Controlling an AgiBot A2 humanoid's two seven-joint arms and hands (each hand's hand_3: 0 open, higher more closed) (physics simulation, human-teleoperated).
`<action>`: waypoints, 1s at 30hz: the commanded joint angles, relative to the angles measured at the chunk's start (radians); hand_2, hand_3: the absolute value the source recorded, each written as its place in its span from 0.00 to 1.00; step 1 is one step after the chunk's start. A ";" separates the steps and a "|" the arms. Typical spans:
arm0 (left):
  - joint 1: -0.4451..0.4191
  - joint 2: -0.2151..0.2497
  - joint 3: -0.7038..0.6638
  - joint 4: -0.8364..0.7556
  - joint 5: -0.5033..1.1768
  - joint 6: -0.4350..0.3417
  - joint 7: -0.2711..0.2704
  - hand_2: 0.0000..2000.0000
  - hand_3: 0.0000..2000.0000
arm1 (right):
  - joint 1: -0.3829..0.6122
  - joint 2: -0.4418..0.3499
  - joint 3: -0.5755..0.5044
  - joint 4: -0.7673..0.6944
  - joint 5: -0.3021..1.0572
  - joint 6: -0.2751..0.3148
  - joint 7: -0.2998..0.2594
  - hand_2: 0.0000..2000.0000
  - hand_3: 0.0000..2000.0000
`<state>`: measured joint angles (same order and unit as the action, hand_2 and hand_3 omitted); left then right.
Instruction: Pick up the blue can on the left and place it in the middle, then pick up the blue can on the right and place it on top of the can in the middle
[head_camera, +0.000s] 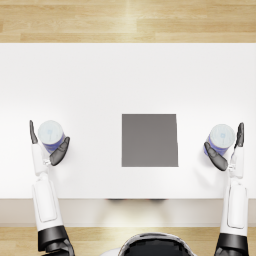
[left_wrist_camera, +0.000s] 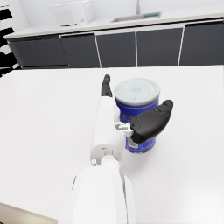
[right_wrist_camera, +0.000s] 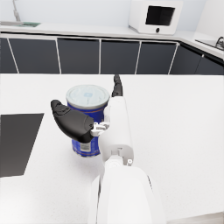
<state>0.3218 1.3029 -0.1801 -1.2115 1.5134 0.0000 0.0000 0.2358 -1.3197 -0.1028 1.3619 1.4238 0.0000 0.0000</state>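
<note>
While both cans stand upright on the white desk (head_camera: 128, 75), left hand (head_camera: 50, 145) cups the left blue can (head_camera: 51, 135), fingers spread, grip unconfirmed. Grey mat (head_camera: 149, 140) sits centre, bare. Right hand (head_camera: 227, 147) likewise brackets the right blue can (head_camera: 221, 137); can't tell contact.

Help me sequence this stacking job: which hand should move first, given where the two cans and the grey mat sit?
Left. The left hand already brackets the blue cylindrical can with the pale lid, which goes first onto the bare dark grey square mat. The right hand flanks the other blue can, which stacks afterwards.
</note>
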 joint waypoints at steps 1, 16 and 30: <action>0.036 0.000 0.017 0.074 0.000 0.000 0.000 0.00 0.00 | 0.027 -0.002 -0.004 -0.056 0.000 0.000 0.000 0.00 0.00; 0.153 0.014 0.025 0.321 -0.001 -0.017 -0.003 0.00 0.00 | 0.121 -0.027 0.031 -0.266 0.000 -0.002 0.000 0.00 0.00; 0.052 0.033 0.195 -0.184 0.000 -0.058 -0.007 1.00 0.76 | 0.104 -0.045 0.069 0.098 0.000 0.145 0.012 1.00 0.76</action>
<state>0.3648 1.3368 -0.0510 -1.2681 1.5138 -0.0589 -0.0065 0.3153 -1.3664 -0.0456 1.3621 1.4241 0.1501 0.0129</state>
